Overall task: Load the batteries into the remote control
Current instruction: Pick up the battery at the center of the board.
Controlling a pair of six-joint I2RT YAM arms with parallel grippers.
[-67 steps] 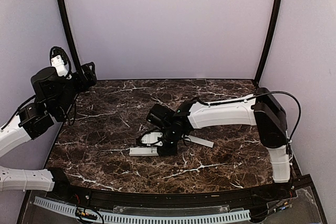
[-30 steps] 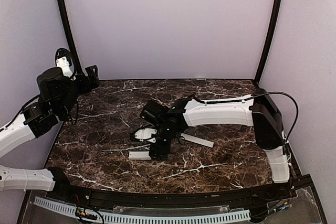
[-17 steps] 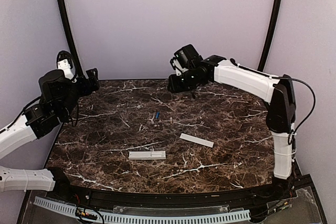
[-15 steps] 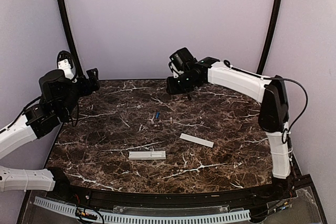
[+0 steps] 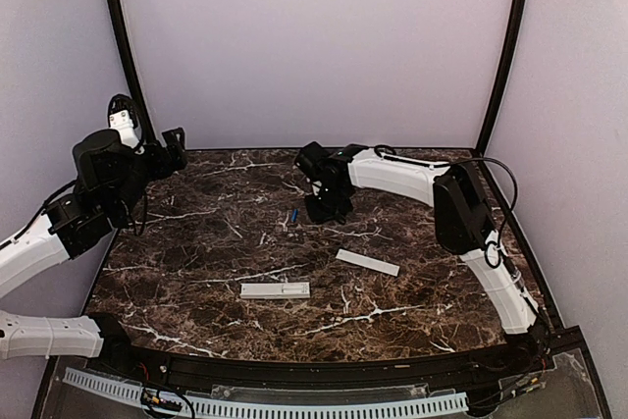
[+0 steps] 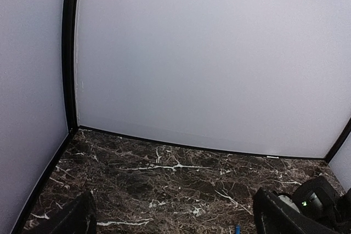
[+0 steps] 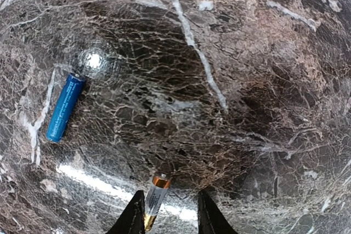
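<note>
The white remote control [image 5: 276, 289] lies flat near the table's front, apart from both grippers. A blue battery [image 5: 292, 215] lies mid-table; it also shows in the right wrist view [image 7: 64, 107] and, as a tip, in the left wrist view [image 6: 237, 228]. A second battery [image 7: 155, 200], silver with a copper end, lies on the marble between my right fingertips [image 7: 134, 218], close against the left one. My right gripper [image 5: 329, 207] [image 7: 169, 218] is low over the table, open. My left gripper [image 5: 172, 141] [image 6: 175, 224] is raised at the far left, open and empty.
A thin white strip [image 5: 368, 262] lies right of the remote. The dark marble table [image 5: 196, 242] is walled by pale panels with black corner posts [image 5: 123, 46]. My right arm's wrist [image 6: 318, 201] shows at the left wrist view's lower right.
My right arm left the remote, swung up to the back wall, then came down beside the blue battery mid-table. The remote now lies uncovered. My left arm lowered slightly, then held still.
</note>
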